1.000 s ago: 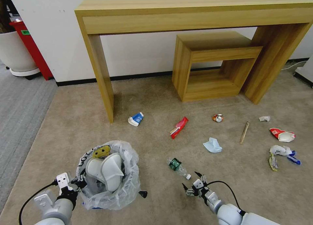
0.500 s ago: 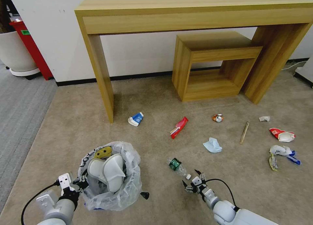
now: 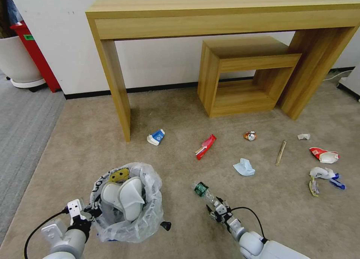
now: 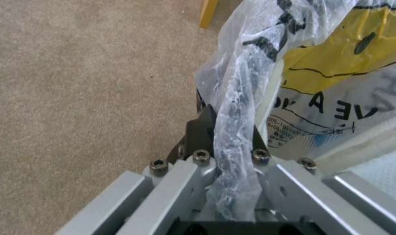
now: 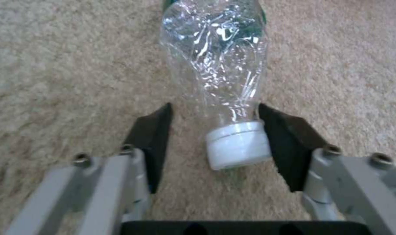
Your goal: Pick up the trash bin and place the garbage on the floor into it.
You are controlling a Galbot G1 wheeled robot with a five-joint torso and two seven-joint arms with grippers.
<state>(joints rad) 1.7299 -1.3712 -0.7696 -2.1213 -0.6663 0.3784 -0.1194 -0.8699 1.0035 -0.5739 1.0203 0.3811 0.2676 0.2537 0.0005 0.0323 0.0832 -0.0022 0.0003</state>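
Right tool (image 5: 213, 130) stands apart, straddling the plastic bottle (image 5: 215, 65) cap; bottle judged light, crushable, slippery, best taken at the stiff neck. Left tool (image 4: 228, 137) clamped on the trash bin (image 3: 127, 199) liner.

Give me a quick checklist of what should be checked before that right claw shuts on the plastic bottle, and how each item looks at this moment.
1. Right gripper open: ok, fingers spread either side of the cap end.
2. Plastic bottle between the fingers: ok, though the white cap sits nearer one finger, off centre.
3. Bottle lying on the floor, nothing on top of it: ok.
4. Left gripper holding the trash bin: ok, shut on the bagged rim.
5. Room in the bin: cannot tell; two white slippers take up much of the opening.
6. Whether the crumpled bottle will slip once squeezed: cannot tell.
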